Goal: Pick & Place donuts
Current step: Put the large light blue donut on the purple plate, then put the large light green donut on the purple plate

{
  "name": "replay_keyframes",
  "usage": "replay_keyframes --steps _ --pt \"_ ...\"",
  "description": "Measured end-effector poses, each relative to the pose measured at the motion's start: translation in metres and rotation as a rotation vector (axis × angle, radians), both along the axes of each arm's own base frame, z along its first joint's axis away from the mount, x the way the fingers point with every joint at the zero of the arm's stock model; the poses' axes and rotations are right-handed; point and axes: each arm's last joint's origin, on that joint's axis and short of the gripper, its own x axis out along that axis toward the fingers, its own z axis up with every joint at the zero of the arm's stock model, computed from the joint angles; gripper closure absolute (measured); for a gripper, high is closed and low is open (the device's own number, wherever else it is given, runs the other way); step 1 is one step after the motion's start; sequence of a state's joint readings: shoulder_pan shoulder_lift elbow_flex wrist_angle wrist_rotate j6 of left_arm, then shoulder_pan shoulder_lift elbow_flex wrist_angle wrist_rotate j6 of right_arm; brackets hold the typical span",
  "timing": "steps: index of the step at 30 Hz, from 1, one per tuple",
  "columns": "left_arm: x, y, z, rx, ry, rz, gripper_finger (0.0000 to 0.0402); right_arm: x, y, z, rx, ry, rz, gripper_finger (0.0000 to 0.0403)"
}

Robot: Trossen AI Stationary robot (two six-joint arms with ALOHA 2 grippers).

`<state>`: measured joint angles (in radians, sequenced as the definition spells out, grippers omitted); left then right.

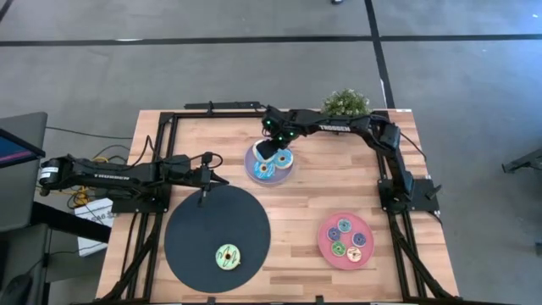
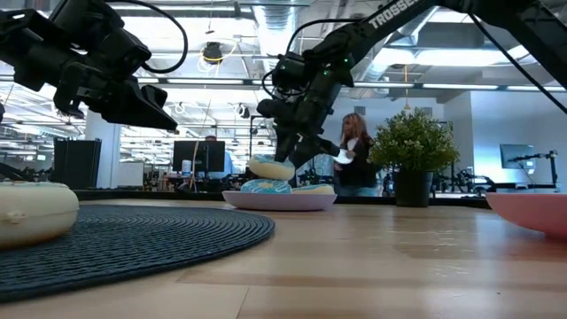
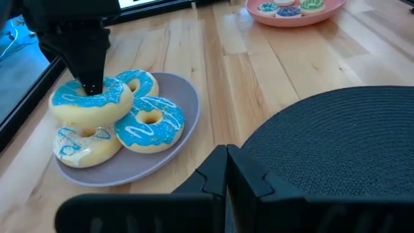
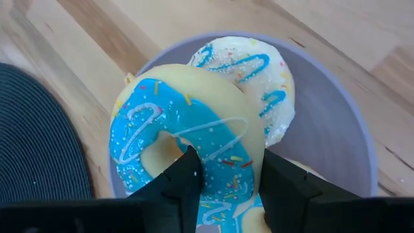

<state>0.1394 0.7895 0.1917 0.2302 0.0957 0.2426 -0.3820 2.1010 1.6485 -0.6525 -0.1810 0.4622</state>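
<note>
A lavender plate [image 1: 290,176] at the table's far middle holds several large donuts with blue icing or blue drizzle. My right gripper [image 1: 273,153] reaches over it from the right and holds the top blue-iced donut [image 4: 187,129]. A white donut with blue drizzle [image 4: 255,68] lies beneath it on the plate. My left gripper [image 1: 203,188] hovers shut over the far edge of the round black plate [image 1: 195,229]. One green-iced donut [image 1: 228,256] lies flat on that plate. Several small donuts [image 1: 345,238] rest on the pink plate [image 1: 325,251]. My right gripper holds the blue-iced donut by one side of its ring [image 4: 226,155]. One finger [image 4: 184,178] stands in the hole and the other finger [image 4: 284,184] is outside the rim. The fingers come from above, pointing down. The donut [image 2: 270,167] sits just above the others; whether it touches them I cannot tell.
A potted plant [image 1: 345,103] stands at the table's far edge, to the right of the lavender plate. Bare wood [image 1: 296,212] lies between the three plates. Beyond the table, people and monitors show in the room.
</note>
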Motion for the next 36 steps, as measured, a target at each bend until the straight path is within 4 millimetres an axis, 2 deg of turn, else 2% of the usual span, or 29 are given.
replay_keyframes --steps 9,20,25,31,36 --pt "0.0 0.0 0.0 -0.006 0.0 -0.001 0.0401 -0.001 -0.003 0.0 -0.008 0.002 -0.02 0.0268" --pt "0.0 0.0 0.0 -0.011 0.0 0.001 0.0401 -0.003 -0.007 0.001 -0.042 0.013 -0.045 0.0182" --pt "0.0 0.0 0.0 -0.011 0.0 0.001 0.0401 -0.004 -0.01 0.002 -0.022 0.003 -0.043 0.016" --pt "0.0 0.0 0.0 -0.01 0.0 0.002 0.0401 -0.015 -0.019 0.019 0.032 0.005 -0.041 0.0159" --pt "0.001 0.0 0.001 -0.015 -0.015 0.005 0.0401 -0.028 -0.013 0.059 -0.03 -0.044 -0.014 0.0159"
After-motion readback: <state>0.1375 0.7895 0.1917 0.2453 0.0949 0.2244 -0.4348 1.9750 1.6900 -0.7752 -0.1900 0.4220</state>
